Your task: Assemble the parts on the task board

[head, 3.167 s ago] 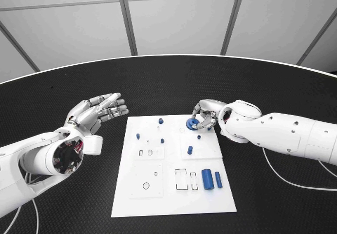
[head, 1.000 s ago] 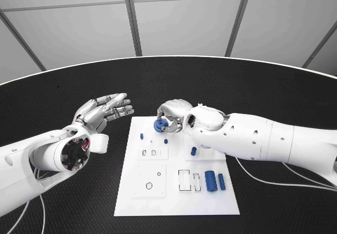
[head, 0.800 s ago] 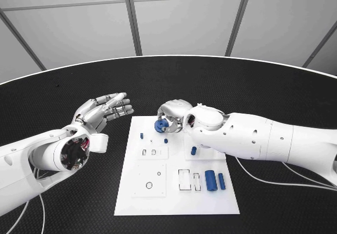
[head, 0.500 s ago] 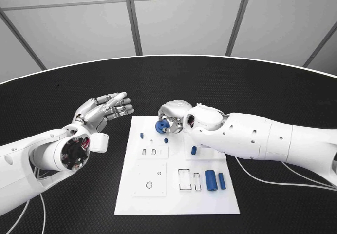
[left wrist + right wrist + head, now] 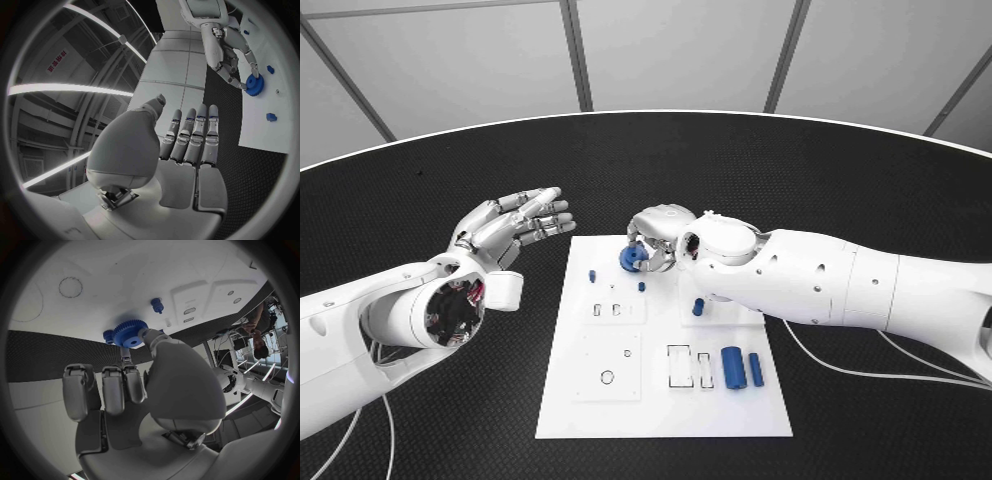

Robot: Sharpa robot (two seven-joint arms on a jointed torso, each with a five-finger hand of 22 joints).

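Observation:
My right hand (image 5: 664, 233) pinches a blue gear (image 5: 633, 258) by its fingertips, just above the far left part of the white task board (image 5: 596, 420). In the right wrist view the gear (image 5: 130, 333) hangs beside a short blue peg (image 5: 109, 335), and another peg (image 5: 156, 304) stands further off on the board (image 5: 125, 270). My left hand (image 5: 514, 228) hovers left of the board, fingers spread and nothing in it. The left wrist view shows its palm (image 5: 187, 160), the right hand (image 5: 230, 52) and the gear (image 5: 254, 85).
Small blue pegs (image 5: 591, 276) (image 5: 642, 287) (image 5: 697, 307) stand on the board's far half. Two blue cylinders (image 5: 731, 368) (image 5: 756, 369) lie side by side at its near right, next to rectangular slots (image 5: 676, 366). Black table (image 5: 877, 200) surrounds the board.
Since 3.2 s ago my right hand has carried the gear leftward along the board's far edge. Over the last second it has barely moved. The left hand stays raised.

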